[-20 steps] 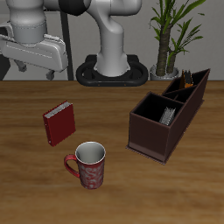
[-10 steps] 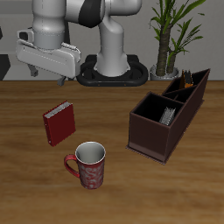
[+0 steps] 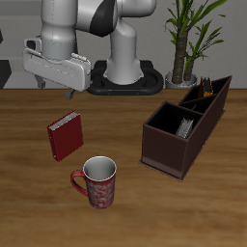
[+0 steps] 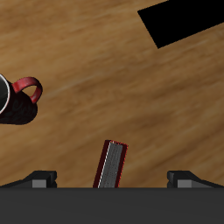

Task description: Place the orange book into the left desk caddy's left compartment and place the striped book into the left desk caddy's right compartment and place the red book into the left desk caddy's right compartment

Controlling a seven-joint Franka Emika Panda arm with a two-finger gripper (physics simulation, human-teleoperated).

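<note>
The dark red book [image 3: 66, 136] stands on the table, tilted, behind the mug; the wrist view shows its pale page edge [image 4: 111, 164] from above. My gripper [image 3: 55, 90] hangs open well above and behind it, with nothing between the fingers [image 4: 39, 178]. The long dark brown left desk caddy [image 3: 164, 145] sits at an angle across the table. The orange book [image 3: 205, 94] shows in its narrow left compartment at the far, taller end. In the large right compartment stands the striped book [image 3: 185, 125].
A red patterned mug [image 3: 96, 181] stands near the front edge, close to the red book, and also shows in the wrist view [image 4: 13, 96]. A potted plant [image 3: 188, 39] and the robot base [image 3: 125, 77] are at the back.
The arm has swung in from the table's side, and the gripper now hangs above and behind the red book. Books, mug and caddy have not moved.
</note>
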